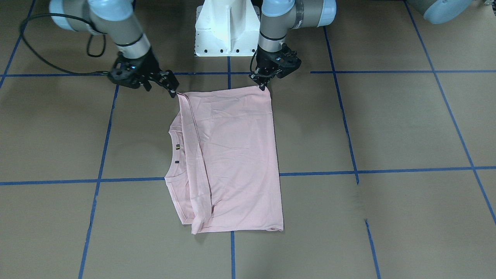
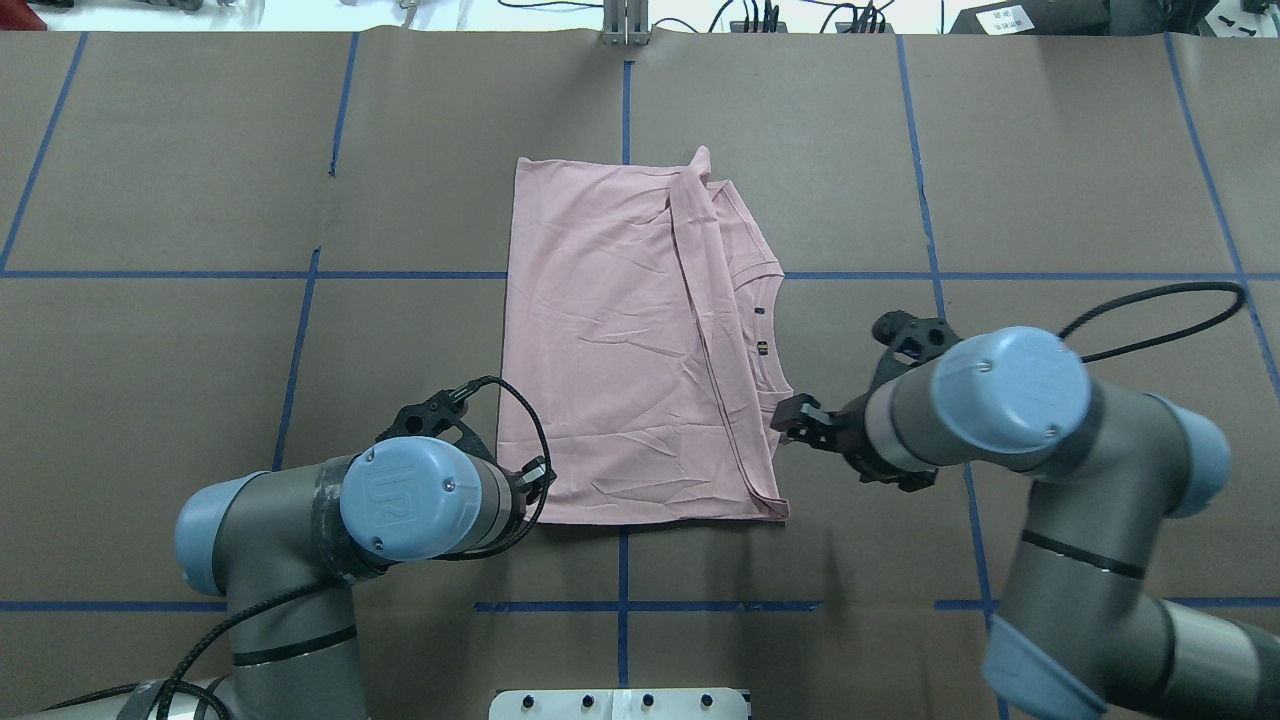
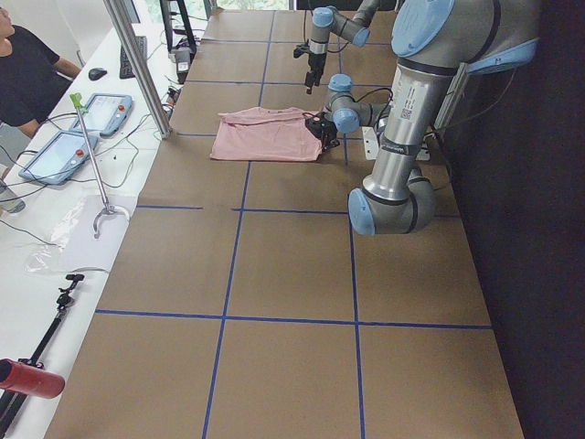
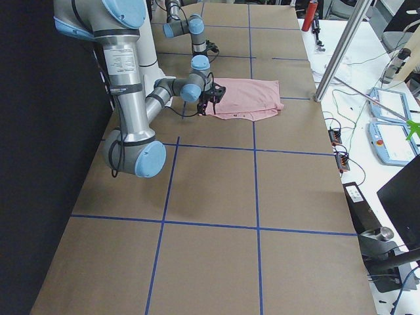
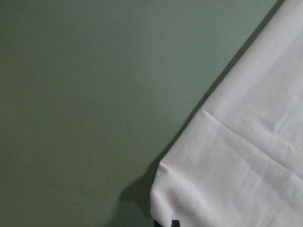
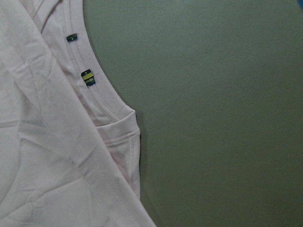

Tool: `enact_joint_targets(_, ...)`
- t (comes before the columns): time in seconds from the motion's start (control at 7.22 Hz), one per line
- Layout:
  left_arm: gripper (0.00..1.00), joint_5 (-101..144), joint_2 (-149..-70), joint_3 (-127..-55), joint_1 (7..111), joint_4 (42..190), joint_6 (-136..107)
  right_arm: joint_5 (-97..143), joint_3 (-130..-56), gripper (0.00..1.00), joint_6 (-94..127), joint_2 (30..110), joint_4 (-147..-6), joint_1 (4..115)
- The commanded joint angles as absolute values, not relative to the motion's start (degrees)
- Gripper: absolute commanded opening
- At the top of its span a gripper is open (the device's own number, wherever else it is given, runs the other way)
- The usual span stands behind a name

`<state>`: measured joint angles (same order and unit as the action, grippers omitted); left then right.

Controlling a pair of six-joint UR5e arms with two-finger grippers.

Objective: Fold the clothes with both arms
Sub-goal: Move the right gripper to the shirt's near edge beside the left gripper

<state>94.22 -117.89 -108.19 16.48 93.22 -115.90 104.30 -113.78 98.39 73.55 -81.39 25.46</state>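
T-shirt [image 1: 236,155] flat on worktop [image 1: 387,124], folded layer over part of collar, collar end toward right arm. Left tool [image 1: 266,83] at near corner of folded edge, right tool [image 1: 170,89] at near shoulder corner; probably placed for paired fold away from base. Clenched or released: left tool clenched, right tool released.

pink T-shirt [image 3: 267,134] flat on table [image 3: 274,256] | left arm [image 3: 402,137] near — large | right arm [image 3: 319,41] far — small
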Motion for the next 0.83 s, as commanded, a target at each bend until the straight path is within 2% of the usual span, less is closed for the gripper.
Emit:
enact_joint_targets(0.0, 0.0, 94.31, -117.86, -108.63, 17.4, 92.99, -115.23, 101.01, -109.35, 1.0, 100.46, 68.21, -84.82, 21.47)
enact_joint_targets(0.42, 0.0, 94.39, -117.86, -108.72, 17.93, 92.99, -114.0, 100.63, -103.29, 1.0, 101.87, 64.61, -84.73, 19.95)
enact_joint_targets(0.69, 0.0, 94.39, -117.77, -109.07, 17.93, 92.99, -113.91, 100.72, -102.75, 1.0, 101.86, 62.68, -84.9, 21.87)
